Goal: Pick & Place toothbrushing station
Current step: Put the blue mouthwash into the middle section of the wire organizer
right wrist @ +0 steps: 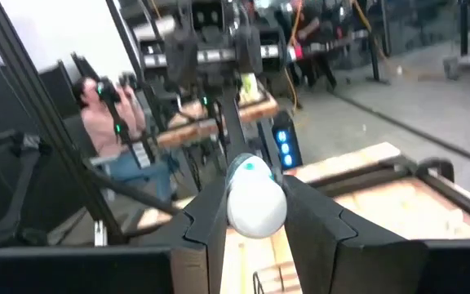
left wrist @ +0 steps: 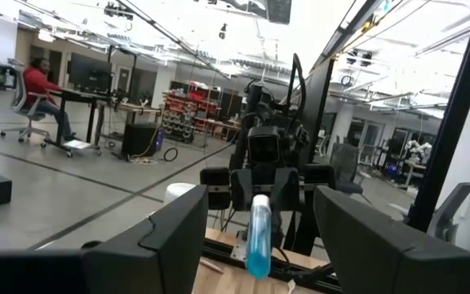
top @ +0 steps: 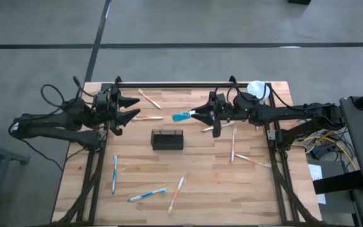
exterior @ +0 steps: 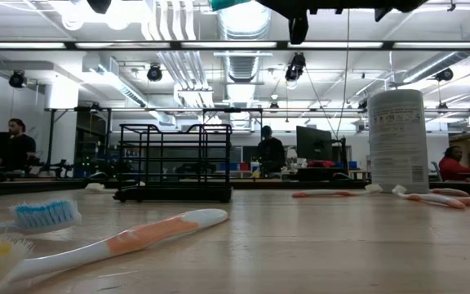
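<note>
The toothbrushing station, a small black wire basket point(top: 167, 139) point(exterior: 174, 167), stands on its base in the middle of the wooden table. My right gripper point(top: 198, 114) hovers just beyond the basket's far right corner, pointing toward the table's left, shut on a blue-and-white tube-like thing point(top: 183, 116) point(left wrist: 258, 237). My left gripper point(top: 130, 107) is raised at the table's far left, open and with nothing between its fingers, facing the right one. My right gripper pinches the tube's white end point(right wrist: 255, 202) between its two fingers. The fingers come in level from the table's right and lie along the tube. Its blue end point(top: 179, 117) sticks out past the fingertips toward the left gripper, lifted clear of the table.
Several toothbrushes lie scattered on the table, among them ones at far left point(top: 149, 99), right point(top: 233, 145) and near point(top: 147, 195) point(exterior: 113, 243). A white-topped canister point(top: 257, 89) point(exterior: 398, 139) stands at the far right corner. People sit in the room beyond.
</note>
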Controlling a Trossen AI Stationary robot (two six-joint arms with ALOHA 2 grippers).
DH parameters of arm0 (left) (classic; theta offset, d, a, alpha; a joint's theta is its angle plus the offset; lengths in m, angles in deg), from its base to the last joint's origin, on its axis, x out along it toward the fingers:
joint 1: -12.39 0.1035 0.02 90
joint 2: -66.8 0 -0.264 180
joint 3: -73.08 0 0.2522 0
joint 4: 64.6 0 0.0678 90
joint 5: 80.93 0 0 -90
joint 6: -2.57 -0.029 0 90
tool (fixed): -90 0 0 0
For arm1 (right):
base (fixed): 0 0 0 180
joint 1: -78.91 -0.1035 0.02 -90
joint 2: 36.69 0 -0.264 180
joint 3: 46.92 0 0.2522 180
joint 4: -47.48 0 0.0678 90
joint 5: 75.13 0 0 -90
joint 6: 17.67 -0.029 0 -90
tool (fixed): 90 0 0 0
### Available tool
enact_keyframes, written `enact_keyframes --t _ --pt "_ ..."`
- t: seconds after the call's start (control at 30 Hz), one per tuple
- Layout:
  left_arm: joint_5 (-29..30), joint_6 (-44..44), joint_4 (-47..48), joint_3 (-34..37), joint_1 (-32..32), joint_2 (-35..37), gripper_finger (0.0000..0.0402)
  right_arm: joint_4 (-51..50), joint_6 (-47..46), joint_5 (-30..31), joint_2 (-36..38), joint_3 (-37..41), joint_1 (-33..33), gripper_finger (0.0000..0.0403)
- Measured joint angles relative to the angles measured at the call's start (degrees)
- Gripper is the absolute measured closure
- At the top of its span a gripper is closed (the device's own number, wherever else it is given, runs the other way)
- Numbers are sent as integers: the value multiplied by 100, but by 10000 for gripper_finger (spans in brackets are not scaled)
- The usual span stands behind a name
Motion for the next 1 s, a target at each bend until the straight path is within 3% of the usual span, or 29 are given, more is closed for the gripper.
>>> enact_keyframes --t 0.2,0.3,0.63,1.0 --pt "0 0 -4 0 2 0 170 -2040 362 -5 -2 -978 -2 307" --pt "0 0 -10 0 0 2 170 -2534 544 13 -2 -1371 -2 307" --pt "46 -33 -20 0 0 88 170 -2818 459 24 -15 -1520 -2 307" --pt "55 -94 12 0 2 280 170 -3032 452 -40 -1154 -2026 -41 307"
